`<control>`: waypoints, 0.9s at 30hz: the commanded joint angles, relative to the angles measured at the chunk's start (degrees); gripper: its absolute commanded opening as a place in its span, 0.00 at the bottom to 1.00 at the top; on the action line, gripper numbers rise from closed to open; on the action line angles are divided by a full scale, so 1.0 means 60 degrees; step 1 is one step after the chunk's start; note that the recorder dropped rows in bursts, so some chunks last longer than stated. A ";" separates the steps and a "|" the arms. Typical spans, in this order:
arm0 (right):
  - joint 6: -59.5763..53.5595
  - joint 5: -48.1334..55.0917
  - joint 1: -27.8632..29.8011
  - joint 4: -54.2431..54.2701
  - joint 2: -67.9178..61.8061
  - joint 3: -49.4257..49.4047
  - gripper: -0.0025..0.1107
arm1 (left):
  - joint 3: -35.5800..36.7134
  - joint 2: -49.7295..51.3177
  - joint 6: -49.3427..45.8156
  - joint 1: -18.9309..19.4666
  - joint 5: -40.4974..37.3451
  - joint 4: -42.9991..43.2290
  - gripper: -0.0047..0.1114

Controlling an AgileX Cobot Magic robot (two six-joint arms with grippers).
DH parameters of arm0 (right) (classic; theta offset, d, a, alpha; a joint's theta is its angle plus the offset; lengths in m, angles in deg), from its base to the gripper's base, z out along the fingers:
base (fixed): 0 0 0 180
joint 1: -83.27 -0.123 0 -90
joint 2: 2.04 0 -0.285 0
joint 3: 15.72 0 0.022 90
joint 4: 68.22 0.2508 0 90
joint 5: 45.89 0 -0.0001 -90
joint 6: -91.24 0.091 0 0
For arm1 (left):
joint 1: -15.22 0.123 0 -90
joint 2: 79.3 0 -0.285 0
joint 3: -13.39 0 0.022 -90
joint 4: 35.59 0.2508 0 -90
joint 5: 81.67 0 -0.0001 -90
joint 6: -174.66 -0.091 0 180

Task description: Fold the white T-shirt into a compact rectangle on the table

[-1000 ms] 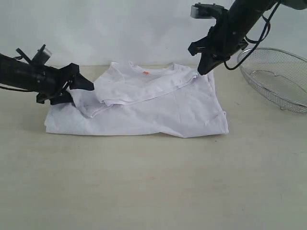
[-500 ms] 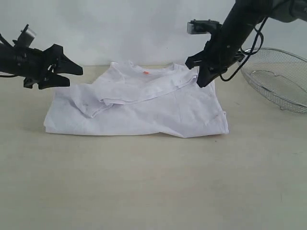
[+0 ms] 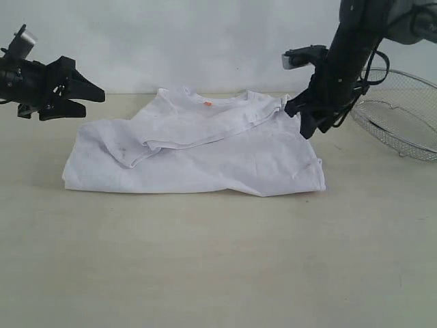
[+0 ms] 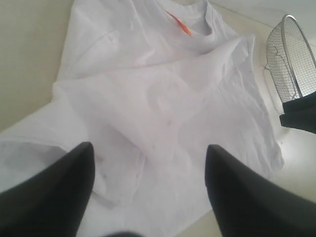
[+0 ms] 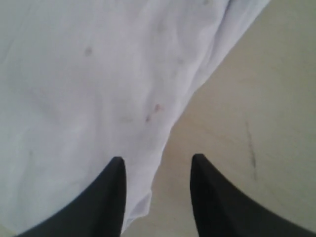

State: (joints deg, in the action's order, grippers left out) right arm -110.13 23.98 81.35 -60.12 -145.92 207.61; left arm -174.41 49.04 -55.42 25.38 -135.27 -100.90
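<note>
Exterior view: my left claw (image 3: 92, 104) had drawn back, up and clear of the white T-shirt (image 3: 225, 157), spread wide. My right claw (image 3: 300, 121) had released the shoulder and shifted just beside its edge.

Left wrist view: the shirt lay below me, partly folded on the table (image 4: 24, 59), orange tag (image 4: 177, 22) showing.

Right wrist view: my jaws stood parted, the shirt's edge beneath them.

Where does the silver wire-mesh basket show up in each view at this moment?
Exterior view: the silver wire-mesh basket sits at the right edge, apart from the white T-shirt.
Left wrist view: the basket lies just past the shirt's side edge.
Right wrist view: not in it.
Shared landmark: the white T-shirt, in all three views.
</note>
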 commanded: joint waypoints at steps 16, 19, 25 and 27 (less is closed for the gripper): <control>0.0087 -0.0613 0.0049 0.0781 -0.0507 0.0001 0.30 | -0.0057 -0.0110 0.0061 -0.0010 -0.0234 0.0016 0.56; 0.0179 -0.0541 0.0049 0.0781 -0.0658 0.0001 0.30 | -0.0057 -0.0110 0.0061 -0.0010 -0.0234 0.0016 0.56; 0.0227 -0.0500 0.0049 0.0744 -0.0720 0.0001 0.18 | -0.0057 -0.0110 0.0061 -0.0010 -0.0234 0.0016 0.56; 0.0320 -0.0406 0.0049 0.0268 -0.0720 0.0001 0.02 | -0.0057 -0.0110 0.0061 -0.0010 -0.0234 0.0016 0.56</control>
State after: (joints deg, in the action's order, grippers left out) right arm -108.80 20.68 81.48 -56.00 -150.55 207.61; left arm -174.41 49.04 -55.42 25.38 -136.20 -100.90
